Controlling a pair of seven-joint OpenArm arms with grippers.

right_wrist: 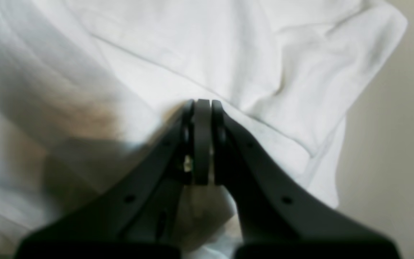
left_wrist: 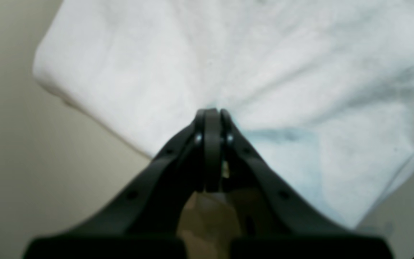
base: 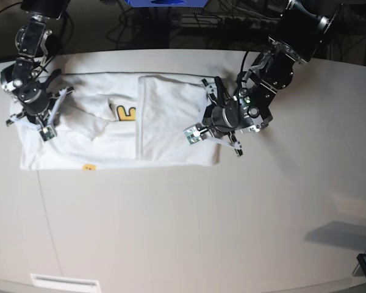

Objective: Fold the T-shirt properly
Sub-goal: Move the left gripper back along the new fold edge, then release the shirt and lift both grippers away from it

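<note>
Desk [base: 171, 232] bears half-folded T-shirt [base: 171, 131]; left hand [base: 215, 122] & right hand [base: 36, 110] pinch its opposite ends. Mid-fold; next likely needs letting go of both ends and moving both hands off.

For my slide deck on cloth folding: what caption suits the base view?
Two arms work a partly folded white T-shirt on a table, left gripper and right gripper shut at opposite ends.

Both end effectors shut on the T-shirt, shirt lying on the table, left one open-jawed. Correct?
Not quite. The left end effector is shut on the T-shirt, jaws together, as the left wrist view shows. The right end effector is shut on it too; the table holds the shirt.
</note>
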